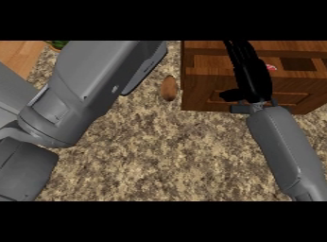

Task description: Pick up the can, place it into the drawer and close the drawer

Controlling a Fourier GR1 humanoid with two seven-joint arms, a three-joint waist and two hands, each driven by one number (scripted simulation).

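1. Left forearm [90, 90]: across near-left counter; left hand out of view.
2. Drawer [264, 90]: far right, open.
3. Right hand [250, 71]: over drawer; grasping or released, can't tell.
4. Can [271, 67]: red-white sliver just right of that hand, inside drawer outline. Likely light, rigid, slick; grasp around the side wall. Axis and heading hidden.

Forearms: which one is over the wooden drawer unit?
The right forearm: the right hand lies over the wooden drawer unit. The left forearm crosses the speckled counter at the view's left, apart from the unit.
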